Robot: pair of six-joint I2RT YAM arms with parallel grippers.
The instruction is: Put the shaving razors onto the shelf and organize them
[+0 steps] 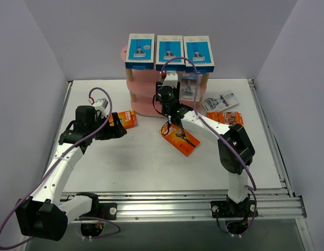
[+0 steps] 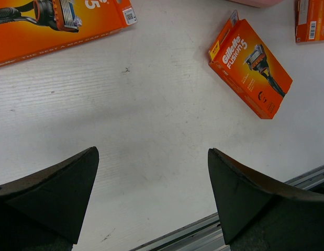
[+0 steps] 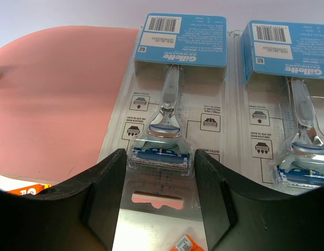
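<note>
Three blue-and-white razor boxes [image 1: 169,50] stand on the top board of the pink shelf [image 1: 143,102]. My right gripper [image 3: 160,157] reaches into the middle tier [image 3: 57,94]. Its jaws are half open around the razor-head bubble of a clear grey blister pack [image 3: 175,68] lying flat on the board. A second blister pack [image 3: 287,78] lies beside it on the right. A third [image 1: 220,102] lies on the table right of the shelf. My left gripper [image 2: 151,157] is open and empty over bare table, next to an orange card [image 1: 129,119]. Two more orange cards lie at the centre [image 1: 181,139] and right [image 1: 225,118].
In the left wrist view the centre orange card [image 2: 250,68] lies ahead to the right and another orange card [image 2: 52,26] at the top left. The table's metal rail [image 2: 214,235] runs just below the fingers. Grey walls close in the table on three sides.
</note>
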